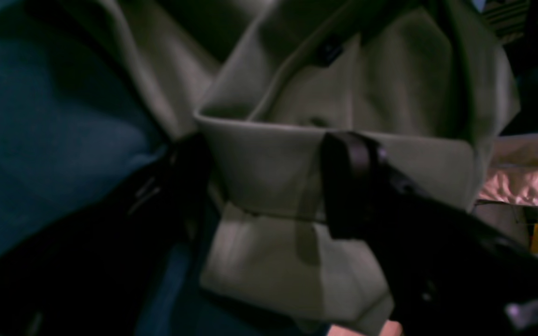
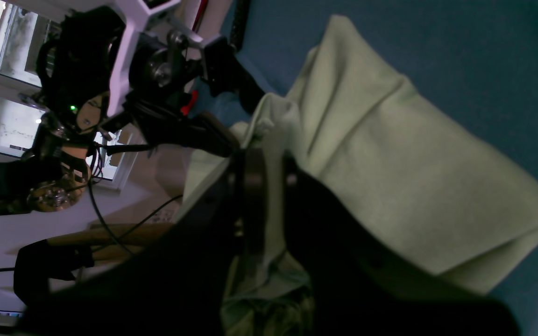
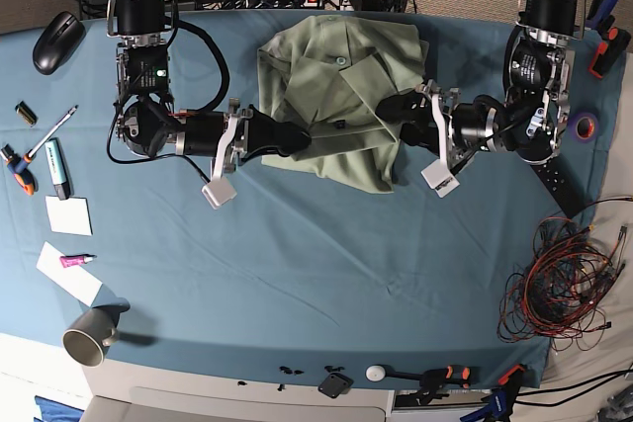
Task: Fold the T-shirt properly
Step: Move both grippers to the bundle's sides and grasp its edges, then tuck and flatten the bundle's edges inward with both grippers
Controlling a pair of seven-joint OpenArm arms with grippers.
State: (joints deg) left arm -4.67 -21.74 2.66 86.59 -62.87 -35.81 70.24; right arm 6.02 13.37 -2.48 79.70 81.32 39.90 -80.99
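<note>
My right pincer is clenched on an edge of the shirt — crumpled on the teal cloth between my arms. My left pincer stands spread wide astride a folded band. No lettering is legible anywhere.

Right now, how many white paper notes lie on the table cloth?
2, both near the left edge in the base view: one paper note below the pens, another paper note under a pink marker. The shirt could hide more.
</note>
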